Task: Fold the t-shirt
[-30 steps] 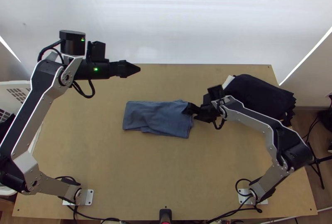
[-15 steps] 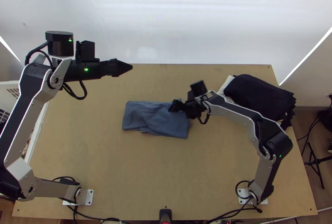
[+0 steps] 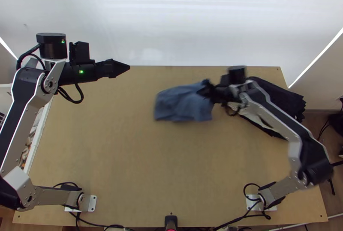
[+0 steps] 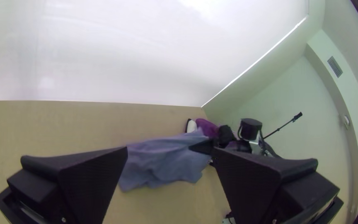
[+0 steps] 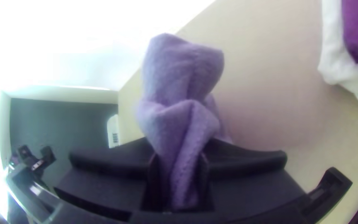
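Shirt (image 3: pixel 184 104) trails to the left from my right gripper (image 3: pixel 206 87), over the far half of the bench (image 3: pixel 128 166); I have those jaws clamped on a bunched part of the blue cloth, and in the right wrist view it rises in a crumpled roll from between them; the rest spreads out in soft creases, though I cannot tell how much of it touches the bench. My left gripper (image 3: pixel 128 67) hangs well apart from the shirt, by the bench's far edge in the top view; its jaws are released, with a wide gap between them. On the far right I have a dark pile (image 3: pixel 285 98) of clothes, with white cloth (image 5: pixel 334 68) beside it; a white basket (image 3: pixel 39 131) stands at the left.
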`<action>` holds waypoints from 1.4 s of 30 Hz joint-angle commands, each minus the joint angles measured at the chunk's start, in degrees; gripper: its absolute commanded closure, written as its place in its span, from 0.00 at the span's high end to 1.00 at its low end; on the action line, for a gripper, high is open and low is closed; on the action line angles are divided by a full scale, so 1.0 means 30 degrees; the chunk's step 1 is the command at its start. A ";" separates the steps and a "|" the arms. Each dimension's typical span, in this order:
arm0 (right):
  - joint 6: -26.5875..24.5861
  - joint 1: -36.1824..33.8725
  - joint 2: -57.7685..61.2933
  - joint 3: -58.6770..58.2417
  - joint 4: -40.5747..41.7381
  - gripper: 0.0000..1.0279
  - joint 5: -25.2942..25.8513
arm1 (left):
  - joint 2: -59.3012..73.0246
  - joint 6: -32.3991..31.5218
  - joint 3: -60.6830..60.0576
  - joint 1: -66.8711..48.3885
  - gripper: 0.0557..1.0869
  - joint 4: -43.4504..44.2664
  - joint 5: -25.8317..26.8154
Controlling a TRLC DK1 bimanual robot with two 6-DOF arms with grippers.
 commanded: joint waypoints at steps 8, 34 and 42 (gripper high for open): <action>0.0954 -0.5073 -0.4119 0.2519 -0.2546 0.03 -0.1689 | 0.0293 -0.0097 -0.0280 0.0082 0.96 0.0425 0.0027; 0.0280 -1.1724 -0.2332 0.6240 -0.4011 0.03 -0.4501 | -0.0440 -0.0273 -0.0631 0.0111 0.96 0.0396 0.0027; -0.0951 -1.3394 -0.2596 0.4599 -0.4684 0.03 -0.4765 | -0.0586 -0.0390 -0.0397 0.0082 0.96 0.0396 0.0027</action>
